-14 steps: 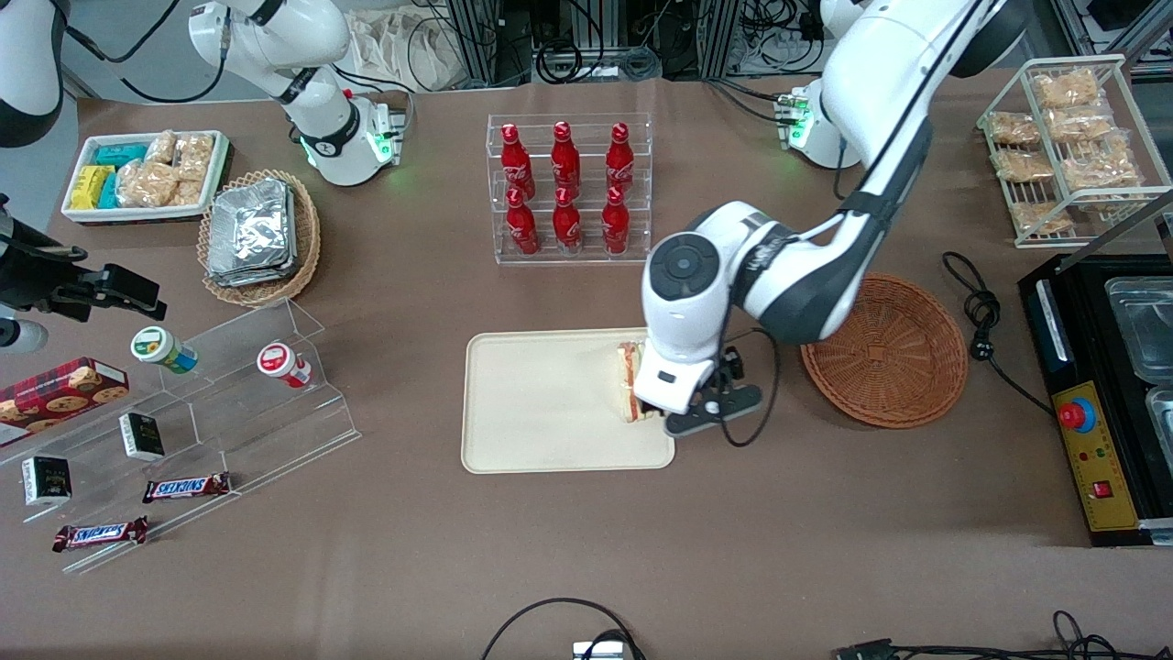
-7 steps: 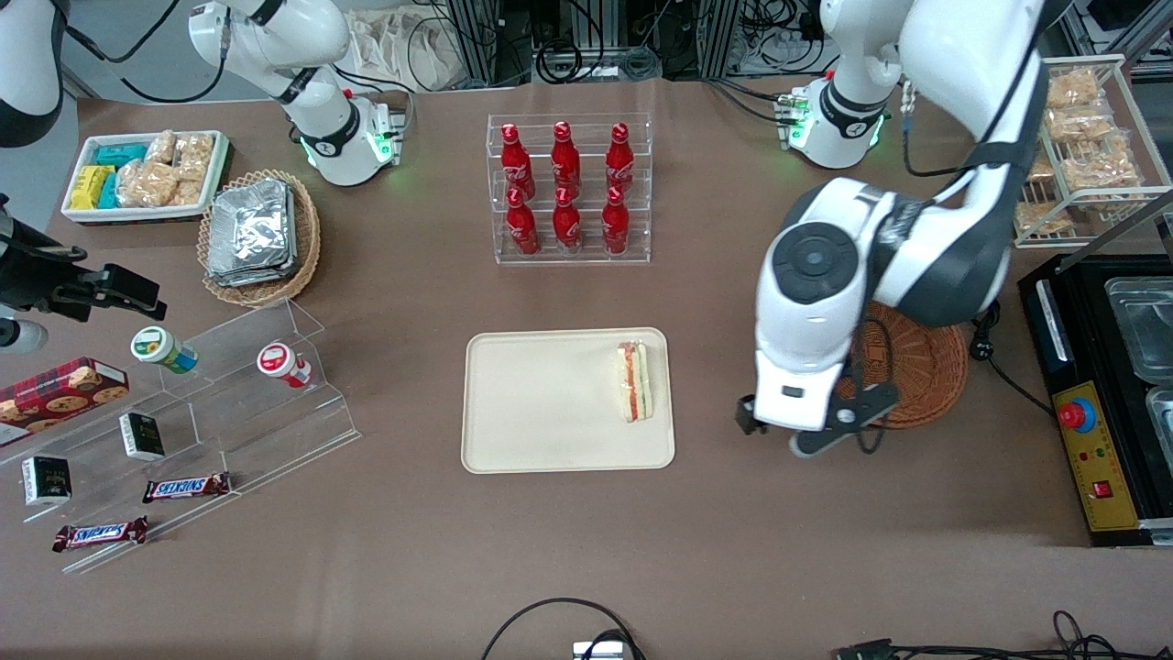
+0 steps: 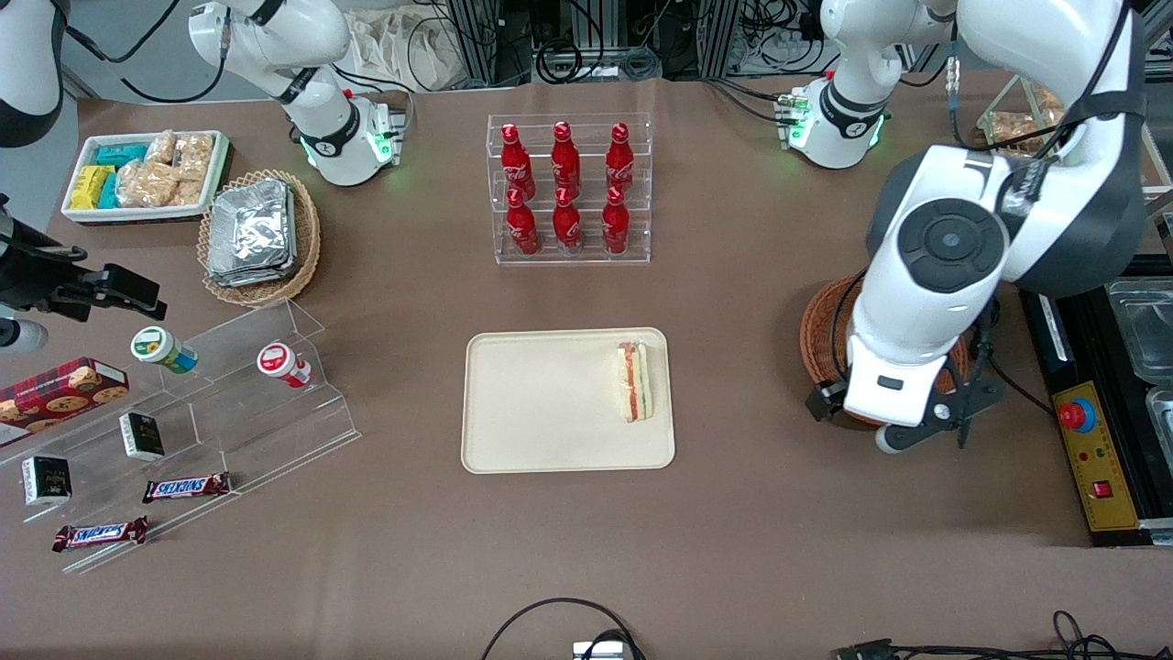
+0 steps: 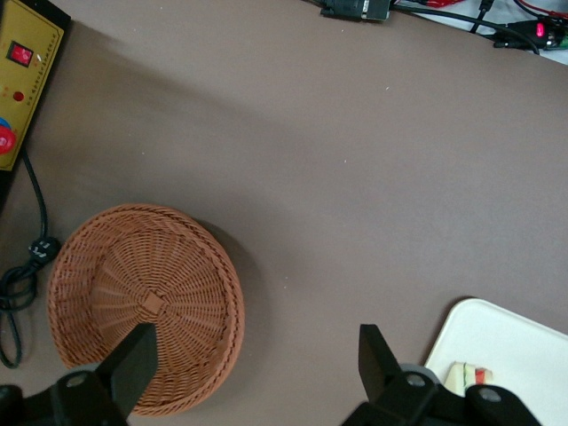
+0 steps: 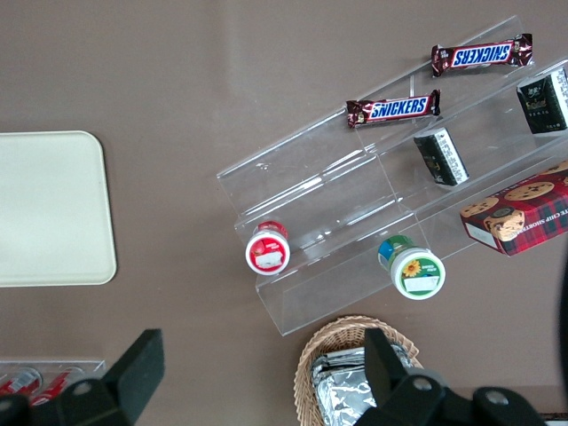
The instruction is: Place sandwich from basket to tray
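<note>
The sandwich, a white wedge with red, orange and green layers, lies on the cream tray, near the tray's edge that faces the basket. The reddish-brown wicker basket is mostly covered by my arm in the front view. The left wrist view shows the basket with nothing in it, plus a corner of the tray and a bit of the sandwich. My gripper hangs open and holds nothing, above the basket's rim and the bare table beside it.
A clear rack of red bottles stands farther from the camera than the tray. A black appliance with a red button and a black cable lie beside the basket. Acrylic steps with snacks sit toward the parked arm's end.
My gripper let go of the sandwich on the tray, rose, and swung away toward the working arm's end. It is now over the basket. The sandwich has stayed where it was set.
</note>
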Controlling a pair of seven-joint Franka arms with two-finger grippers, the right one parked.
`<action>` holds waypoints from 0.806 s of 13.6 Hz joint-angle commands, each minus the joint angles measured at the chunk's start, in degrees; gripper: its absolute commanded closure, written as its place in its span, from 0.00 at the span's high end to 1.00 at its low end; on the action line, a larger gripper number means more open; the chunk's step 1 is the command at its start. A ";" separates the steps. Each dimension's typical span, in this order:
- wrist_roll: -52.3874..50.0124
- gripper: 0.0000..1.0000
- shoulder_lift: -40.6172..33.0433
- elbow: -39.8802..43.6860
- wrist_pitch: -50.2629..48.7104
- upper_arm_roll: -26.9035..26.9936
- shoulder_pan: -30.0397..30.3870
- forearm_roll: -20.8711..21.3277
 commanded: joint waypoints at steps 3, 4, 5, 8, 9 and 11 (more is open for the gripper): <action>13.67 1.00 -11.64 -8.81 -0.53 8.18 1.02 -7.93; 17.52 1.00 -13.67 -10.22 -1.23 9.76 1.02 -9.08; 21.65 1.00 -15.51 -11.01 -2.89 10.74 1.02 -9.18; 33.09 1.00 -19.30 -11.11 -7.46 11.98 2.51 -11.45; 35.47 1.00 -19.92 -11.11 -8.43 11.98 3.47 -12.25; 40.30 1.00 -21.41 -11.46 -9.84 13.29 3.56 -13.48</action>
